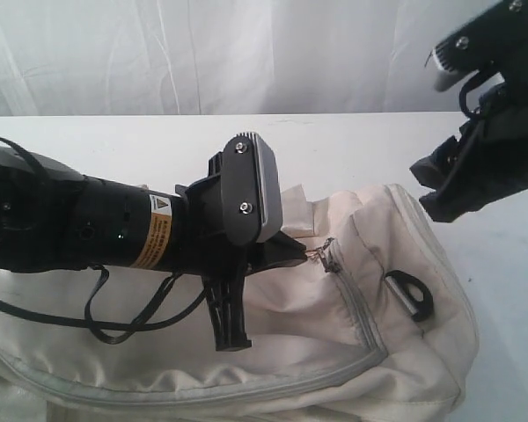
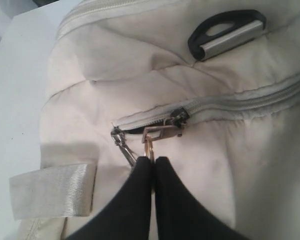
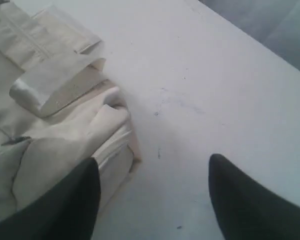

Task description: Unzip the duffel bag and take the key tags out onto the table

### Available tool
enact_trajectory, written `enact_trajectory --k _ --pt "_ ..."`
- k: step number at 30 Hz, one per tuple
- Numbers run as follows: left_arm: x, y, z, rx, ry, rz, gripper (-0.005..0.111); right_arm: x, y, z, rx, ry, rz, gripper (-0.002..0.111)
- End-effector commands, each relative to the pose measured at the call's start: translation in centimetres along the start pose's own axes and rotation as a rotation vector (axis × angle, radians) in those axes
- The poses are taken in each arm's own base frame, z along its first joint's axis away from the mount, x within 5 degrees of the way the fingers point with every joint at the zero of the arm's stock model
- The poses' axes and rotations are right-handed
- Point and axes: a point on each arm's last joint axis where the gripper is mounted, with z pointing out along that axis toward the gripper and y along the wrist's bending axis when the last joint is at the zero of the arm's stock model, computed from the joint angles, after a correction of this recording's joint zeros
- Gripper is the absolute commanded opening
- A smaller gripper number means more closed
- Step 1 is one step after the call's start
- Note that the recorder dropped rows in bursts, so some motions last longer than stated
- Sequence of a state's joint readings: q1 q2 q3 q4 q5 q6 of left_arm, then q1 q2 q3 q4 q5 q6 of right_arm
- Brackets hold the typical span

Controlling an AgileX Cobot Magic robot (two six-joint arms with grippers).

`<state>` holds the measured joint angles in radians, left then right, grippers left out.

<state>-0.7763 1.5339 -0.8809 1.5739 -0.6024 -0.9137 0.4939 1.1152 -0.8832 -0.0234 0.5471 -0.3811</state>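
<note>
Little is done: your left pincer (image 2: 151,160) pinches the zipper pull (image 2: 149,148), the duffel bag (image 2: 230,165) barely unzipped; your right pincer (image 3: 154,167) stands wide, empty; no key tags show.

open table (image 1: 114,141) behind duffel bag (image 1: 396,334); left arm (image 1: 79,229) lying across bag's top

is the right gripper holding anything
No, the right gripper stands open and empty above the edge of the duffel bag and the table.
</note>
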Motion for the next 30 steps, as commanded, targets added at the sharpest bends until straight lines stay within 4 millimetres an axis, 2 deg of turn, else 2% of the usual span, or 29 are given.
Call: enact_trajectory --k 1,4,6,11,13,19,22,28,30 --pt "-0.3 0.0 -0.2 -0.007 0.001 0.031 0.000 0.3 0.8 -0.3 -0.072 0.035 -0.267 0.053" --pt "-0.3 0.0 -0.2 -0.009 0.002 0.033 0.000 0.7 2.1 -0.5 -0.194 0.065 -0.494 0.050" --pt "-0.2 0.1 -0.2 -0.019 0.012 0.033 0.000 0.5 2.8 -0.6 -0.242 0.031 -0.546 0.048" --pt "0.0 0.3 -0.2 -0.034 0.028 0.032 0.000 -0.4 3.3 -0.6 -0.268 -0.061 -0.454 0.048" --pt "0.0 0.3 -0.2 -0.034 0.028 0.032 0.000 -0.3 3.3 -0.6 -0.269 -0.059 -0.474 0.050" --pt "0.0 0.3 -0.2 -0.033 0.026 0.032 0.000 -0.6 3.0 -0.1 -0.231 -0.083 -0.534 0.077" --pt "-0.1 0.3 -0.2 -0.031 0.025 0.032 0.000 -0.8 3.0 0.7 -0.219 -0.093 -0.516 0.078" --pt "-0.4 -0.1 -0.2 0.010 -0.019 0.032 0.000 -0.3 3.9 4.9 -0.327 -0.016 -0.405 0.078" --pt "-0.4 -0.1 -0.2 0.011 -0.019 0.030 0.000 -0.1 4.2 6.0 -0.348 0.003 -0.374 0.071"
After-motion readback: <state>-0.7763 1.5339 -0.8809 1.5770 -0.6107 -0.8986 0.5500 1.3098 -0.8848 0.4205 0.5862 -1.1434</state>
